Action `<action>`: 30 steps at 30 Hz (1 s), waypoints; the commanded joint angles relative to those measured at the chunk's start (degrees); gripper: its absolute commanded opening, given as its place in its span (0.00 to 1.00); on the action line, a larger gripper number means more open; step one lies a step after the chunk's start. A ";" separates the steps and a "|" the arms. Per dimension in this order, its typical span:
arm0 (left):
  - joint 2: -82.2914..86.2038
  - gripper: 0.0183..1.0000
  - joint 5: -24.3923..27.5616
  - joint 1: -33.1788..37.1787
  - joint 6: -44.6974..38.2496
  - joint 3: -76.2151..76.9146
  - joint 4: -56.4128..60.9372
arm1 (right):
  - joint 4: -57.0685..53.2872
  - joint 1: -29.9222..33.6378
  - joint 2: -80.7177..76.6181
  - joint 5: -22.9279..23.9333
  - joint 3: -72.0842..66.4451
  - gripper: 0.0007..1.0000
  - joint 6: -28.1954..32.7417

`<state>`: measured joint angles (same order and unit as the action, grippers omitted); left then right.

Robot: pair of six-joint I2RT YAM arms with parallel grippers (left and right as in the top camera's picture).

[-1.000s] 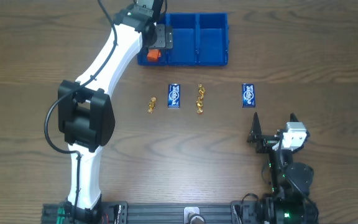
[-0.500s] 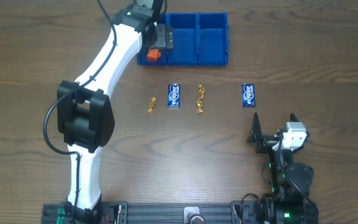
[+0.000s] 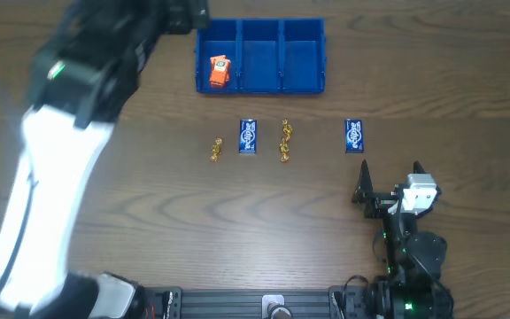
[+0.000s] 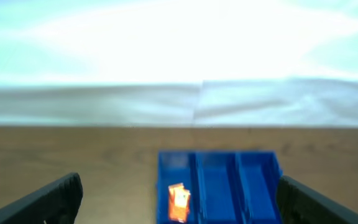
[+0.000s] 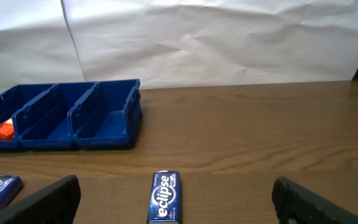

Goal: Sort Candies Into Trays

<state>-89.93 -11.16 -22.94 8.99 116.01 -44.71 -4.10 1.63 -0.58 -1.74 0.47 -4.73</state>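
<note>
A blue tray (image 3: 259, 84) with three compartments stands at the far side of the table. Two orange candies lie in its left compartment, also seen as the orange candies (image 4: 179, 203) in the left wrist view. Two blue candy packs (image 3: 248, 136) (image 3: 354, 136) and three gold candies (image 3: 217, 149) (image 3: 285, 140) lie in a row nearer the arms. My left gripper (image 4: 179, 190) is open and empty, raised and drawn back from the tray (image 4: 219, 186). My right gripper (image 3: 388, 177) rests open just short of the right blue pack (image 5: 165, 198).
The left arm (image 3: 60, 151) is lifted high over the table's left side. A white backdrop (image 5: 216, 43) runs behind the table's far edge. Bare wood lies between the candy row and the arm bases.
My left gripper has lifted up and away from the tray's left compartment toward the left. The orange candies now lie uncovered in that compartment. The right arm has not moved.
</note>
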 commanded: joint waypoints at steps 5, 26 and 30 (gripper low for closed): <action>25.94 1.00 -3.69 1.75 -6.54 -23.04 10.49 | -0.55 -0.35 0.42 -0.07 -0.02 1.00 0.72; 81.15 1.00 14.08 21.09 -16.11 -90.23 34.03 | -0.55 -0.35 0.42 -0.04 -0.02 1.00 0.72; 83.93 1.00 16.20 21.07 -15.98 -98.86 41.83 | -0.55 -0.35 0.42 -0.07 -0.02 1.00 0.72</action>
<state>-8.29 1.76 -2.24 -6.09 23.00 -7.55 -4.12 1.63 -0.58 -1.74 0.47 -4.71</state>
